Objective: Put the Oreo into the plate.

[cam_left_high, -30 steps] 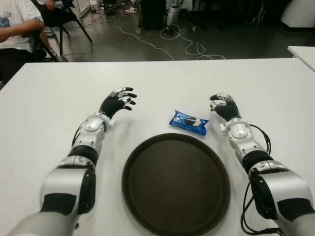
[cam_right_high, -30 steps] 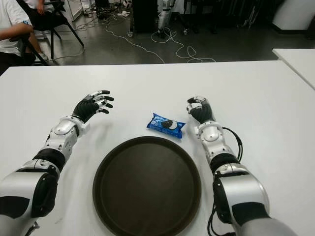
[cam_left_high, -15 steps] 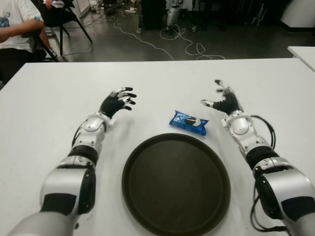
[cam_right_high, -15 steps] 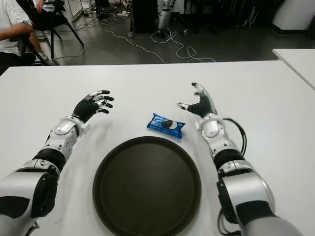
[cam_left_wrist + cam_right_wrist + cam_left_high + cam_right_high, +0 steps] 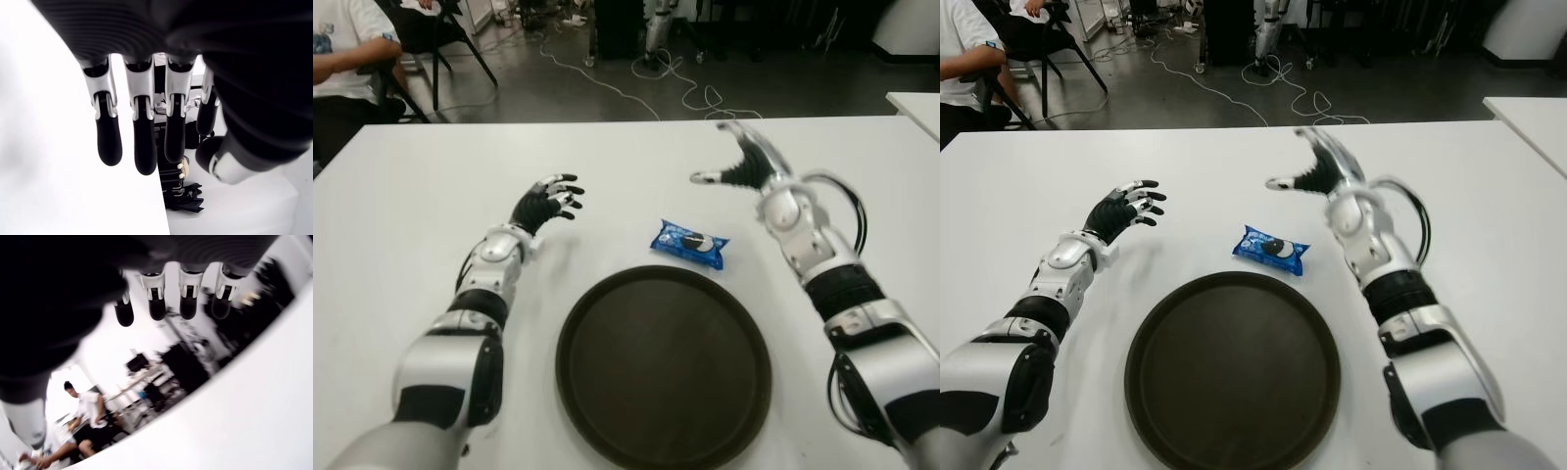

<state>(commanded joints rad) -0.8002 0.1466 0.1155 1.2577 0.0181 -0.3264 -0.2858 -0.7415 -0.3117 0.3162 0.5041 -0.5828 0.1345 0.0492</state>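
Right hand (image 5: 744,168), fingers spread wide and empty, sits upper right of centre, farther out than my idle left hand (image 5: 546,204); Oreo (image 5: 690,244) lies lower-left of it, long axis left-right, just above the plate (image 5: 607,294).

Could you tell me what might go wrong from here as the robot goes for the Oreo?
The right robot hand is raised and open beyond the Oreo pack; a low sweep could knock the pack away instead of gripping it. The pack lies flat on the table, so the fingers may slip off it. It lies close to the plate rim, which could crowd the grasp.
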